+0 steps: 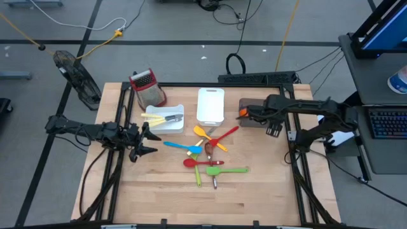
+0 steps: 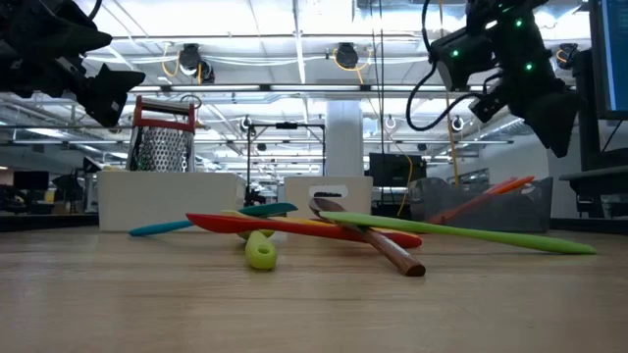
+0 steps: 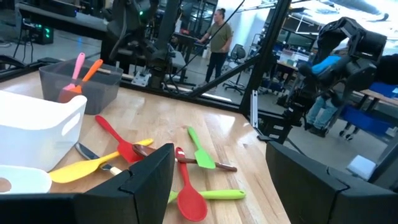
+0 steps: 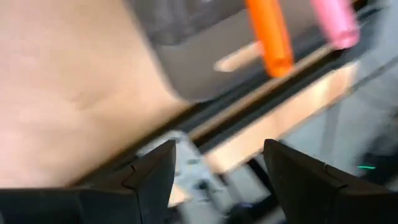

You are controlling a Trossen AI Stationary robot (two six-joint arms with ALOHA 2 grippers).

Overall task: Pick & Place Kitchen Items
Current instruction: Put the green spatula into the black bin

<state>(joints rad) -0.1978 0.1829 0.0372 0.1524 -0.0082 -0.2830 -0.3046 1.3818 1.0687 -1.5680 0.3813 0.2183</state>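
Observation:
Several slim utensils lie in a loose heap on the table's middle: a blue spatula (image 1: 174, 145), a yellow one (image 1: 202, 132), a red spatula (image 1: 226, 134), a red spoon (image 1: 193, 163), a green spatula (image 1: 233, 170) and a brown-handled spoon (image 1: 215, 179). My left gripper (image 1: 144, 144) is open and empty, just left of the heap, and its wrist view looks at the heap past its open fingers (image 3: 219, 149). My right gripper (image 1: 275, 131) is open and empty, at the near right corner of the grey bin (image 1: 252, 118). An orange utensil (image 4: 271, 34) and a pink one (image 4: 336, 22) lean in that bin.
A white tray (image 1: 166, 120) holding several yellow-handled metal utensils stands left of the heap. A second white tray (image 1: 210, 105) stands behind the heap. The red-topped grater (image 1: 147, 88) is at the far left. A person stands in the room beyond the table (image 3: 217, 37).

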